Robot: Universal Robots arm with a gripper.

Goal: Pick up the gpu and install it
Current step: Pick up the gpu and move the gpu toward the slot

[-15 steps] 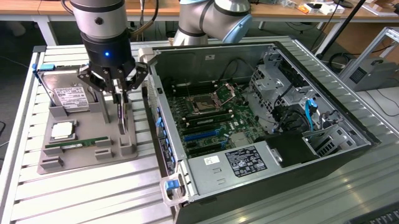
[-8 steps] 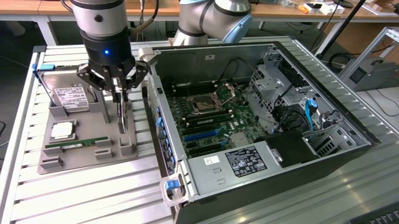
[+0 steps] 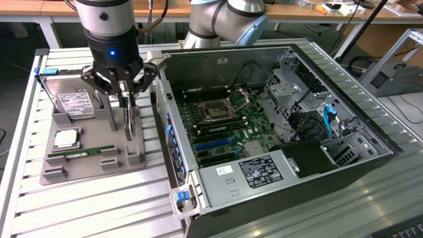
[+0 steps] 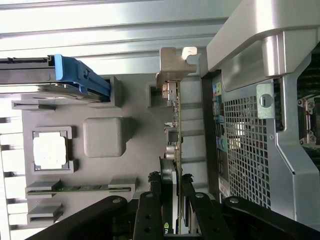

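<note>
the gripper (image 3: pixel 127 99) stands over the tray (image 3: pixel 86 171) beside the open case (image 3: pixel 225 59). its fingers (image 4: pixel 150 215) look closed on the two faces of the gpu (image 3: pixel 128 121), near its top edge. the card hangs from the fingers above the tray, just beside the case's outer wall. it has left its slot.

to lift it further, i'd keep straight up in the card's own plane, so it doesn't swing into the case wall. i'd grip the board, not the parts on its face.

from the wrist the gpu (image 4: pixel 175 125) is edge-on. its long axis seems level, running along the tray parallel to the case wall. the bracket (image 4: pixel 172 67) is at the end nearer the hard drive (image 3: pixel 73 101).
</note>
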